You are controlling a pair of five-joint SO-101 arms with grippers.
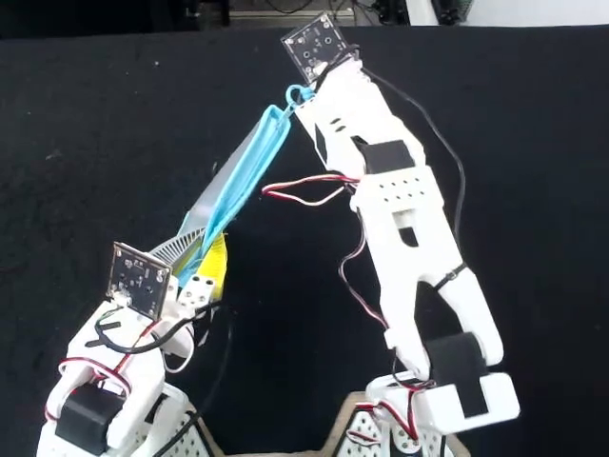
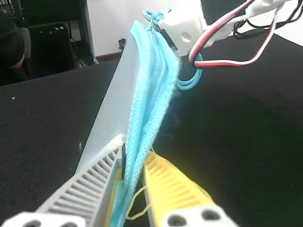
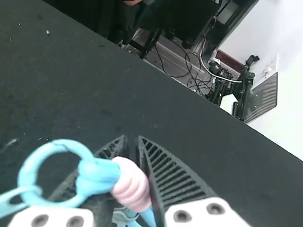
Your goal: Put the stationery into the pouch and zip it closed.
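Note:
The pouch (image 1: 243, 171) is a long blue mesh case with a pale grey side, held up off the black table (image 1: 95, 143) and stretched between both arms. My left gripper (image 1: 205, 249) (image 2: 135, 150), with one grey and one yellow finger, is shut on the pouch's (image 2: 147, 90) near end. My right gripper (image 1: 306, 103) (image 3: 133, 142) is at the far end, its black fingers shut on the zipper pull (image 3: 128, 182), a pink bead with a blue ring (image 3: 52, 168). That ring (image 1: 299, 93) pokes out beside the right arm's wrist. The pouch's top edge looks pressed together along its length.
Black cloth covers the table all around. Red and white wires (image 1: 309, 190) hang from the right arm close to the pouch. Both arm bases sit at the table's near edge (image 1: 276, 449). Chairs, cables and a stand (image 3: 244, 90) are in the room beyond the far edge.

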